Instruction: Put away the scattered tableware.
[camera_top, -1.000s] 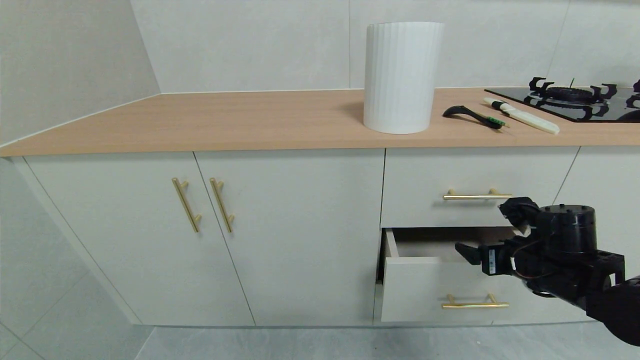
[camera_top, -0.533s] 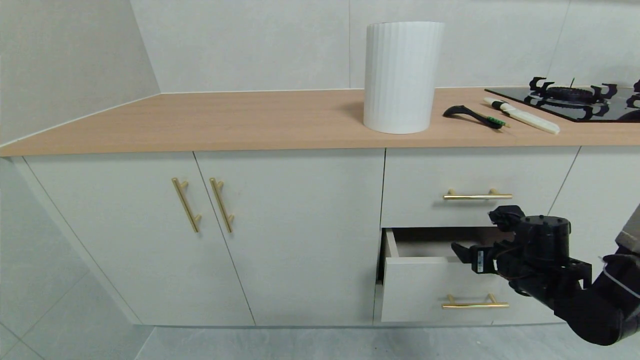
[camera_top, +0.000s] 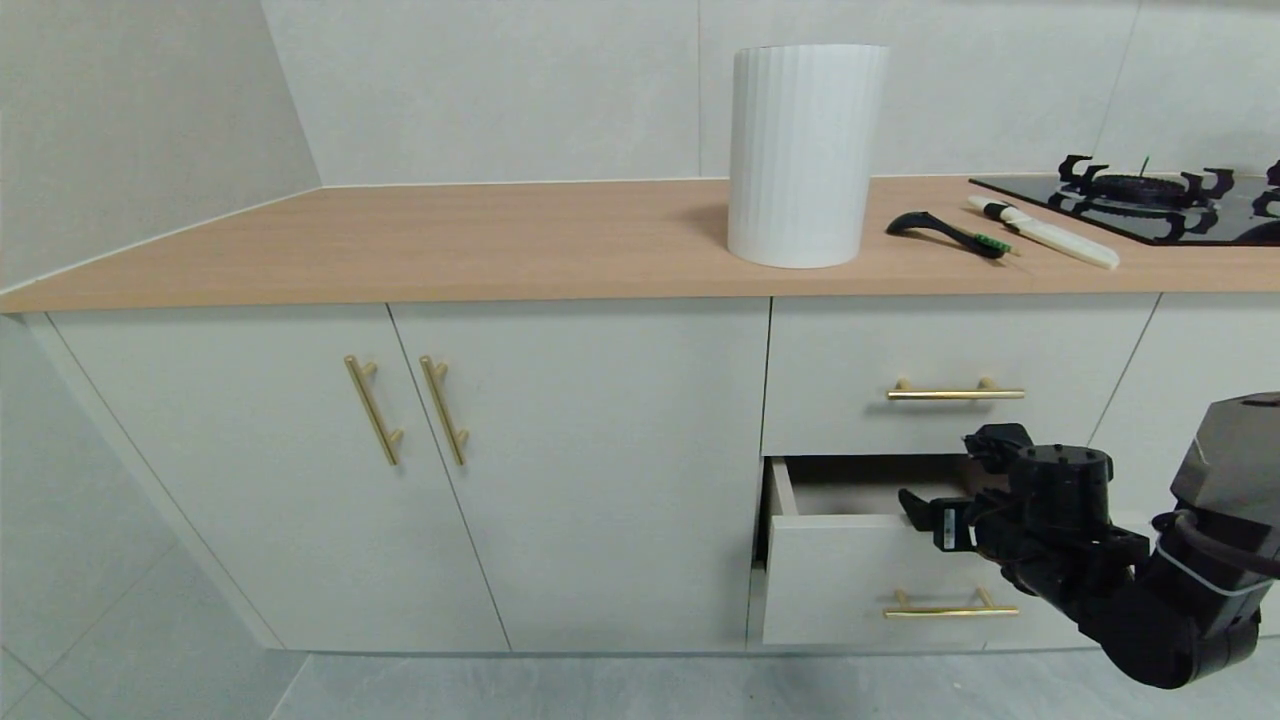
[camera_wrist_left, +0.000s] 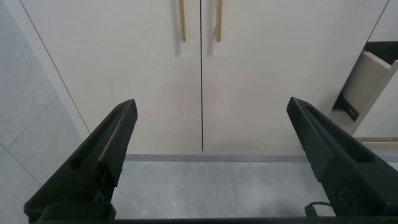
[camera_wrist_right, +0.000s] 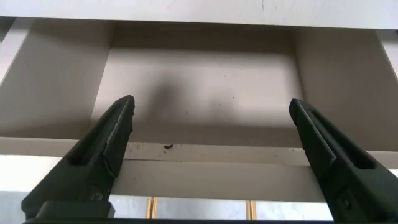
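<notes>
Tableware lies on the worktop (camera_top: 500, 240) in the head view: a black-handled utensil (camera_top: 945, 234) and, just to its right, a white knife (camera_top: 1045, 232), both flat between the ribbed white canister (camera_top: 805, 155) and the hob (camera_top: 1150, 200). Well below them the lower drawer (camera_top: 850, 570) stands pulled partway out, under the closed upper drawer (camera_top: 950, 370). The right arm enters from the lower right corner with its forearm low and its wrist level with the drawer opening. The right pincer (camera_top: 945, 470) points at that opening, just above the front panel's top edge, released with its fingers spread wide (one finger higher and farther right than the other). The left wrist view has the left pincer (camera_wrist_left: 211, 102) released as well, its two fingers wide apart. It faces the closed pair of cabinet doors (camera_wrist_left: 199, 74) above a strip of floor (camera_wrist_left: 205, 186), with the open drawer's corner off to one side. From the right wrist view, the right pincer (camera_wrist_right: 211, 102) is aimed straight into the lower drawer (camera_wrist_right: 199, 87), fingers parted to either side of its shadowed inside and pale front rim.
</notes>
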